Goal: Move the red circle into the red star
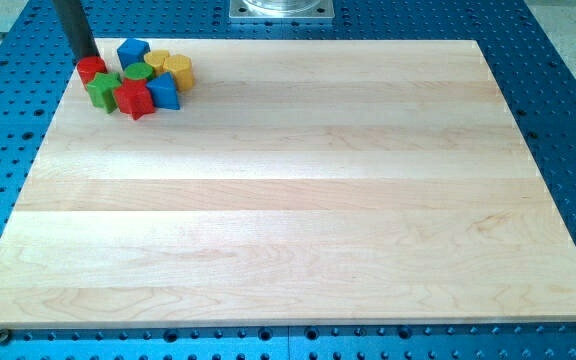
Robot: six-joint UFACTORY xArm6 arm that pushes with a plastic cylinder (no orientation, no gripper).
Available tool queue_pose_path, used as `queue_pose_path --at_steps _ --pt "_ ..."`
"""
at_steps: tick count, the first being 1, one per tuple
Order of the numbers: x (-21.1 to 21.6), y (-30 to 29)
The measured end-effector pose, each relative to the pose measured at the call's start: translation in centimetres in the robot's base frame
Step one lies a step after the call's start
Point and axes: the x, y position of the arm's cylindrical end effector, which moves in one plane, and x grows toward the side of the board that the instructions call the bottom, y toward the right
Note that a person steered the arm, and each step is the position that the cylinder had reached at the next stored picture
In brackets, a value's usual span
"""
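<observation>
Rod and tip first: the dark rod comes down from the view's top at the far left corner of the surface [288, 250], and my tip [86, 59] sits at the top edge of the red circle [91, 69], touching it or so close that no gap shows. The arm carries no pincer, only this straight rod, so nothing here stands apart, together or clamped.

Red circle lies at the view's left end of a tight cluster of blocks, near the surface's top left corner. Just below it, touching, is a green star-like block [102, 88]. Just to the right of that green block is the red star [133, 99], the lowest block in the cluster; the red circle and the red star are near each other, with the green block's edge between them, and I cannot tell whether the two red blocks touch.

Against the red star's right side sits a blue block [164, 92], its shape hard to make out. Above the red star is a green round block [137, 72]. At the cluster's top, close to the surface's top edge, is a second blue block [131, 51], angular in outline. To its right lie two yellow blocks: one [157, 60] just beside the green round block, and another [179, 71] at the cluster's right end, above the lower blue block.

The light wooden surface rests on a blue perforated base [568, 120], and a grey metal mount [283, 10] shows at the view's top centre.
</observation>
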Motion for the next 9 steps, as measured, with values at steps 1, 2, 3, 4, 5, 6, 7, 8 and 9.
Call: queue_pose_path --at_steps 1,2,3,4,5,6,7,8,9 --pt "0.0 0.0" --pt "0.8 -0.1" --pt "0.6 -0.2" --pt "-2.7 2.0" --pt "-4.9 5.9" --pt "-4.6 6.8" --pt "-3.6 6.3" --pt "-1.7 5.5" --pt "-3.3 5.4"
